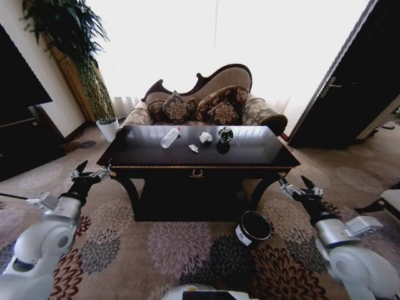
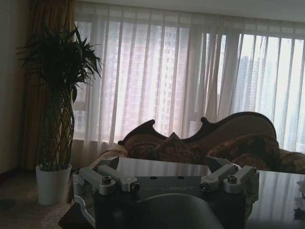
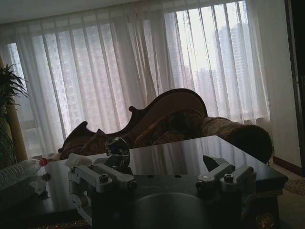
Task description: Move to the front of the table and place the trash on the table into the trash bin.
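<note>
The dark glossy table [image 1: 256, 156] stands straight ahead. On its top lies the trash: a clear plastic bottle [image 1: 169, 137], two white paper wads [image 1: 205, 137] [image 1: 194, 148] and a dark shiny round object [image 1: 225, 134]. The small black trash bin [image 1: 253, 228] sits on the carpet by the table's front right leg, standing upright. My left gripper [image 1: 94, 172] hangs open off the table's left front corner. My right gripper [image 1: 299, 185] hangs open off the right front corner. The right wrist view shows the bottle [image 3: 19, 174], a wad [image 3: 78, 160] and the round object [image 3: 117, 148].
A patterned sofa [image 1: 206, 103] stands behind the table. A white plant pot [image 1: 108, 129] with a tall plant is at the back left, a dark cabinet [image 1: 19, 125] on the left and a dark door [image 1: 356, 87] on the right. Patterned carpet [image 1: 175, 250] lies between me and the table.
</note>
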Motion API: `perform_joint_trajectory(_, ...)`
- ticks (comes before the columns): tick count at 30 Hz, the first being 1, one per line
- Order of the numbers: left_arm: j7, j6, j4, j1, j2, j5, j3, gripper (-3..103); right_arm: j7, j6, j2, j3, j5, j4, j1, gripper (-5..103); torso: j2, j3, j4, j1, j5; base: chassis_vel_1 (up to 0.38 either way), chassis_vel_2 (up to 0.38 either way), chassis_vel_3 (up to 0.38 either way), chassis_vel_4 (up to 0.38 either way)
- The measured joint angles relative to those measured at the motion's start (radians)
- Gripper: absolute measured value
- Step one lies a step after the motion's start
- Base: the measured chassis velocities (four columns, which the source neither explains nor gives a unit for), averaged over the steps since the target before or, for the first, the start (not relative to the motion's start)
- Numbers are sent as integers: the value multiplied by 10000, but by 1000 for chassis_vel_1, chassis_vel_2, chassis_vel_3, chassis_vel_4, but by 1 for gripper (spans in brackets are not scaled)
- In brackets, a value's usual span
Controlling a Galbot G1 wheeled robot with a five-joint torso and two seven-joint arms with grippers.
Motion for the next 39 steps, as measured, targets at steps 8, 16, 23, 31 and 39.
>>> perform_joint_trajectory(8, 12, 0, 4, 12, -10, 10, 11, 100, 21, -16, 8, -2, -89, 0, -10, 100, -1, 0, 0, 1, -1, -171, 172, 172, -172)
perform_joint_trajectory(16, 362, -60, -22, 53, 121, -435, 53, 100, 115, 3, 54, -24, -232, -21, 17, 100, -3, 2, 0, 8, -1, -130, 126, 122, -110)
perform_joint_trajectory(23, 902, -195, 693, -180, 1449, -940, 453, 100, 50, 55, 274, -88, -468, -40, -93, 100, 3, -5, 0, -10, -1, 0, 0, 0, 0)
perform_joint_trajectory(31, 1149, -368, 1618, -820, 3108, -1854, 1242, 100, 14, 71, 363, -99, -552, -65, -126, 100, -1, 1, -1, 2, -3, 0, 0, 0, 0)
perform_joint_trajectory(39, 1378, -486, 2443, -1881, 4222, -2534, 2325, 100, -20, 110, 442, -95, -599, -80, -174, 100, 1, -1, -1, -2, -1, 0, 0, 0, 0)
